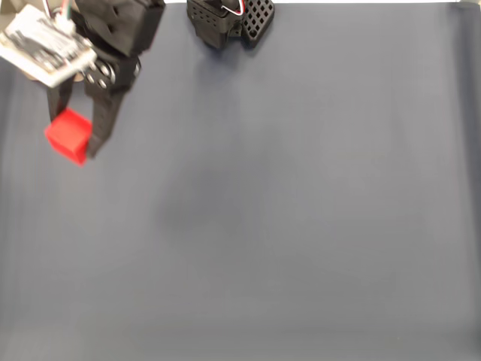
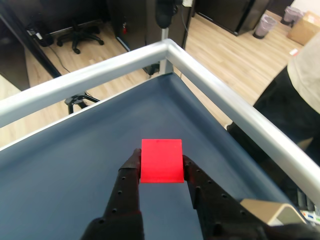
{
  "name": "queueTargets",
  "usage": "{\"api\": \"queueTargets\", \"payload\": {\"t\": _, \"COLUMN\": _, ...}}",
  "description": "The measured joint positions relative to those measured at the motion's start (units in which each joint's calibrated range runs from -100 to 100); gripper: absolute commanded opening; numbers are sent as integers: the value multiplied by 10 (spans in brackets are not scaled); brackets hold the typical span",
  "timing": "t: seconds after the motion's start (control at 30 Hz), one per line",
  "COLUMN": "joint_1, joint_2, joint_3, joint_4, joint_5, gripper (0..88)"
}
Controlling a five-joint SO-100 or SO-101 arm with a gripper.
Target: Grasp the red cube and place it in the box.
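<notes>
The red cube (image 1: 66,135) sits between the two black fingers of my gripper (image 1: 73,139) at the upper left of the fixed view. In the wrist view the red cube (image 2: 161,161) shows its flat face between the fingers, and my gripper (image 2: 160,157) is shut on it above the dark blue-grey table near a corner. A tan rounded corner (image 2: 270,212) shows at the bottom right of the wrist view, and it looks like the box. The remainder of it is out of view.
The arm's black base (image 1: 225,22) stands at the top edge of the blue-grey table top (image 1: 285,226). A silver rail (image 2: 100,75) borders the table corner. A person (image 2: 300,105) stands just beyond the right rail.
</notes>
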Motion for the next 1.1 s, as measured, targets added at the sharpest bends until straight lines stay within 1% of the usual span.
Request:
{"api": "queueTargets", "payload": {"t": 0.43, "joint_1": 119, "joint_2": -119, "joint_3": 99, "joint_4": 21, "joint_5": -10, "gripper": 0}}
{"api": "queueTargets", "payload": {"t": 0.77, "joint_1": 205, "joint_2": -127, "joint_3": 102, "joint_4": 29, "joint_5": -10, "gripper": 0}}
{"api": "queueTargets", "payload": {"t": 1.1, "joint_1": 257, "joint_2": -148, "joint_3": 102, "joint_4": 48, "joint_5": -26, "gripper": 0}}
